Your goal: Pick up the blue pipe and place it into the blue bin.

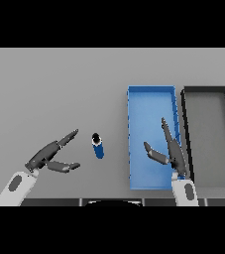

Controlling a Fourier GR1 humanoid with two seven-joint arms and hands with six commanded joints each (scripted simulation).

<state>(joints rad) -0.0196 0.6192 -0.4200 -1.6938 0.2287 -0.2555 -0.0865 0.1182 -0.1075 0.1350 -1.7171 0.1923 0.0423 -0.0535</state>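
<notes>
I see the grey tabletop (49, 84) filling the view, bare along its whole far edge and left side, so there is plenty of free room there. On my right sit two long trays, side by side and nearly touching: the blue bin (151, 101), and beyond it, at the right edge of the view, a black bin (206, 90). Both run from the table's far half back toward the near edge.

My right robot hand (169, 151) is over the near part of the blue bin, close to its right wall, fingers straight and pointing away from me, thumb spread to the left; it is open and holds nothing. My left robot hand (52, 155) is over the near left of the tabletop, fingers stretched toward the upper right, thumb below them, also open and empty.

The pipe (98, 145) stands on the tabletop between the left robot hand and the blue bin's left wall, just beside the fingertips, apart from both.
</notes>
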